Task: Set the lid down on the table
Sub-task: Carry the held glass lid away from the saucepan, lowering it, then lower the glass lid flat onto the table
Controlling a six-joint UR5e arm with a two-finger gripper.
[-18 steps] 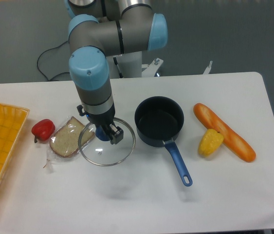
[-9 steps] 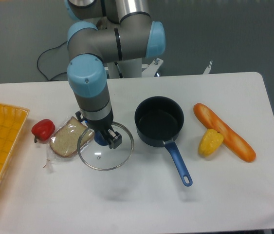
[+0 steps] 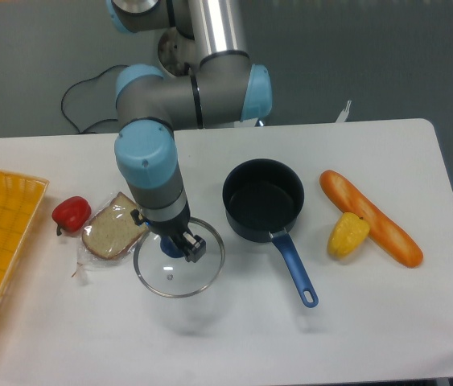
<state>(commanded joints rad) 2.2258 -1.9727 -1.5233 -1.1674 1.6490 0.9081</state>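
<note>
**Lid held by its knob above the table**

The lid (image 3: 179,264) was a stiff disc of clear glass with a thin metal rim; it was judged moderately heavy, smooth and breakable, so best set down gently. Its dark blue centre knob offered the only secure hold, the glass face being too slick and the rim too thin. The gripper (image 3: 179,242) was closed on that knob, fingers spaced well apart, carrying the lid roughly level. A faint shadow on the table (image 3: 234,346) toward the front edge suggested that the lid hung clear of the surface. It lay left of the saucepan (image 3: 263,199), just beside the bagged bread (image 3: 112,227), toward the table's left-centre.
</note>
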